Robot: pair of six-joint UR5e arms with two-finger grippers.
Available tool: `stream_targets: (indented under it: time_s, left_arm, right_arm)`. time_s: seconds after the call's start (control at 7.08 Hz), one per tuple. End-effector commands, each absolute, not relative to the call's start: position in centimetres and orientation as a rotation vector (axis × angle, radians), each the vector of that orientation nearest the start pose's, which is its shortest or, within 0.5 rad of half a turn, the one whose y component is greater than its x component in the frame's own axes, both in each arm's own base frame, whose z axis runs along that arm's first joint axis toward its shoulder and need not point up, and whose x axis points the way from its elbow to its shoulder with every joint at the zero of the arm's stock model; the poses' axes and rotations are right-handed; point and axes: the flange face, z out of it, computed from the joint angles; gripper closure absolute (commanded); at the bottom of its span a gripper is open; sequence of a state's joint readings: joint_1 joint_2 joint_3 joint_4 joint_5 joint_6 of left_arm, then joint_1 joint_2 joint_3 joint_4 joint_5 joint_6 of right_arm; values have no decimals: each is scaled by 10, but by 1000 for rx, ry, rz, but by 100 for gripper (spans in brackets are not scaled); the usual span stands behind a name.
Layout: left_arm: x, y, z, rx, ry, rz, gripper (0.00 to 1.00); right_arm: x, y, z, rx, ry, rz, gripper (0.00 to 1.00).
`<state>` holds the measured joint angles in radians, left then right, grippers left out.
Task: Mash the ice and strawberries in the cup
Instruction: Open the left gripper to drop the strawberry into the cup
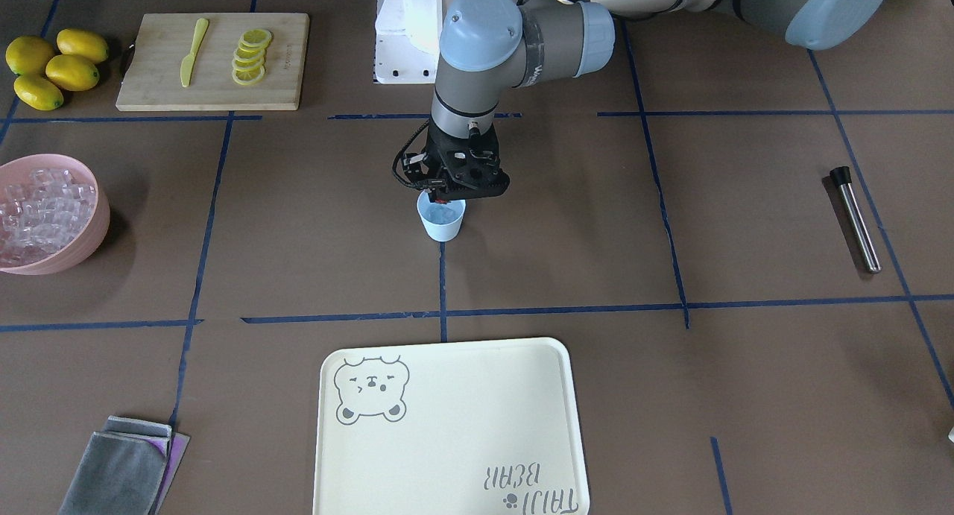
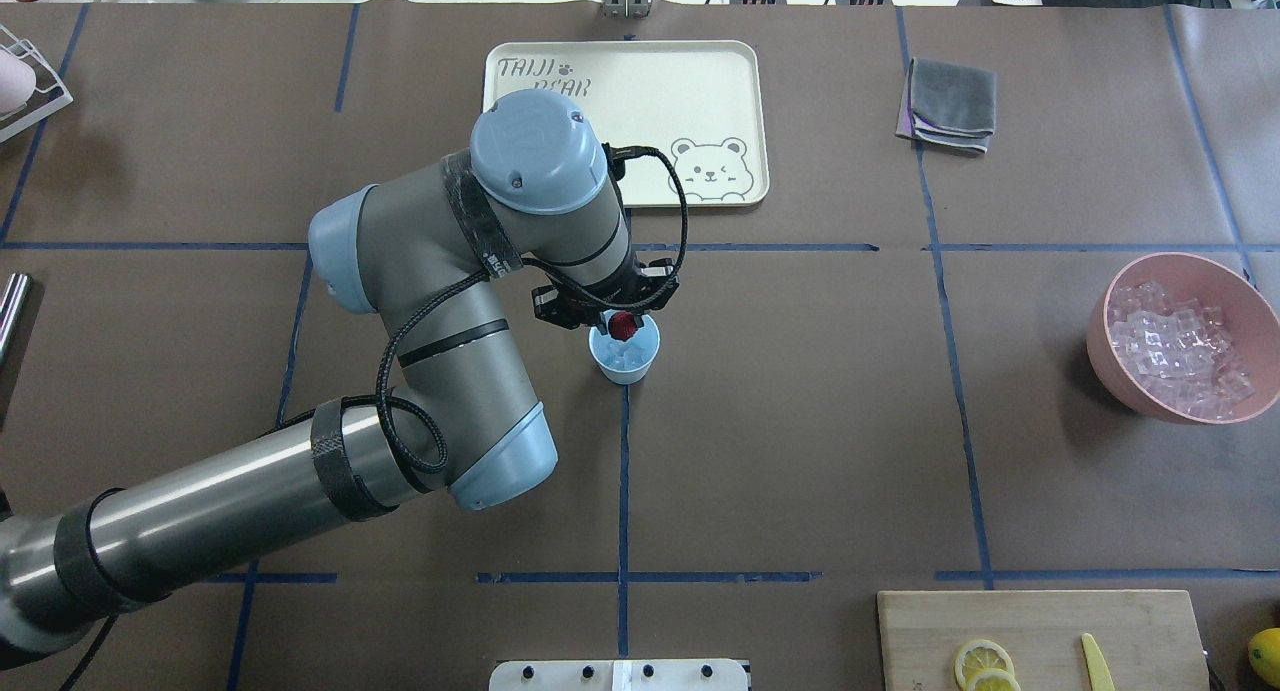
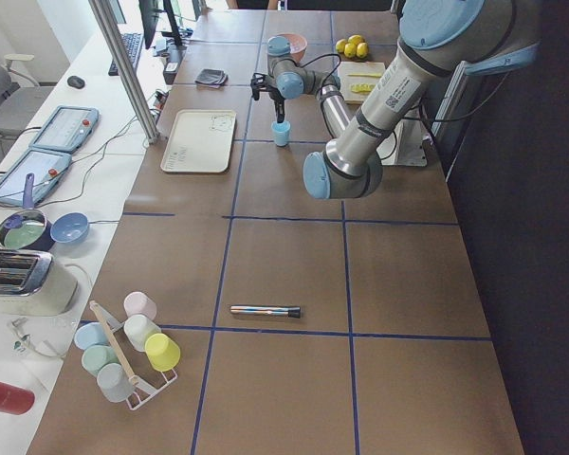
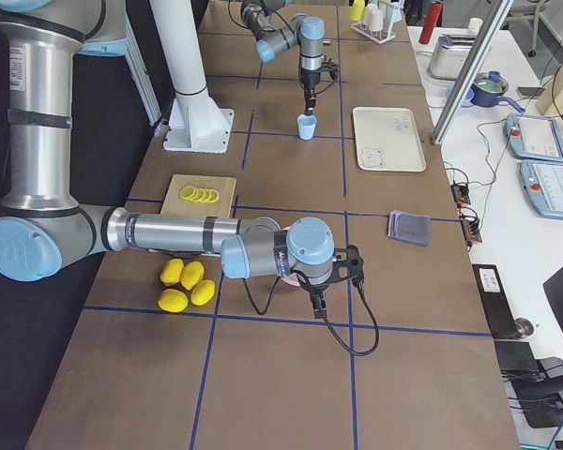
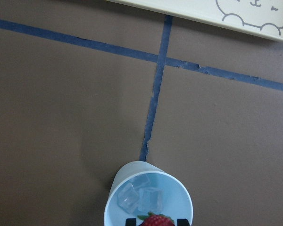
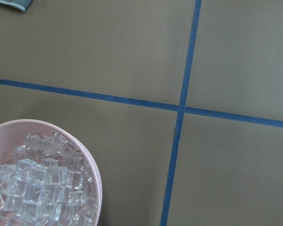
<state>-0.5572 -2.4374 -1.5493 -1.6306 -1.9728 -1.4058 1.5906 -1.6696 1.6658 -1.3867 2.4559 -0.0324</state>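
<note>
L gripper [image 2: 621,321] points straight down, jaws opening to let go of the berry [image 5: 156,220], w/ a black pad [image 5: 130,221] on each side. The berry hangs just over the cup's mouth. It is dark red, w/ a bit of green at its upper edge in the wrist view. Its long axis can't be told, since only its top shows.

Cup [image 5: 148,197] is pale blue and upright, mouth up, long axis vertical, narrower at the base. It sits on a blue tape line, short of the tape cross toward the tray. Ice [image 5: 139,197]: a few clear cubes lie in the bottom.

Tray [image 2: 650,81] is cream and lies beyond the cross. It is printed "TAIJI BEAR" w/ a paw mark and a winking bear face.

The L wrist and its cable hide most of the gripper body from overhead.

R gripper [image 4: 317,306] hangs fingers down beside the pink bowl [image 2: 1120,381], well apart from the cup. It shows only in the side view, so can't tell if its jaws are open or closed. The bowl is heaped w/ more clear cubes.

Also on the table:
- A steel rod [image 1: 855,218] w/ a black cap, lying flat on the robot's L side.
- A board [image 1: 156,60] w/ lemon slices [image 1: 251,56] and a yellow knife [image 1: 194,51].
- Four lemons [image 1: 52,68] beside the board.
- A folded grey cloth [image 2: 950,106] near the tray.
</note>
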Motion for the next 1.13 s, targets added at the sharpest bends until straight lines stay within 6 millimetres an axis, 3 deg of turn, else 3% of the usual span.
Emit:
stream_targets:
  time_s: [0.0,0.28,0.42,0.56,0.85,0.99]
  left_arm:
    - [562,-461,124,-22,990,-171,0]
    - [561,-462,125,-19,988,-171,0]
    - [551,-469,123,-10,985,-169,0]
    - [522,-481,138,-8,954,-150,0]
    - [406,-487,220,57,858,-34,0]
    - [343,-491,244,104,816,0,0]
  right_arm:
    - [65,-459,630,193,-878,-92,1]
    - [65,-459,630,193,-878,-92,1]
    - [65,-460,629,196,-878,-94,1]
    - [66,-462,627,198,-876,-93,1]
    - [66,-463,624,203,-870,-90,1]
    - [66,-465,623,204,-870,-89,1]
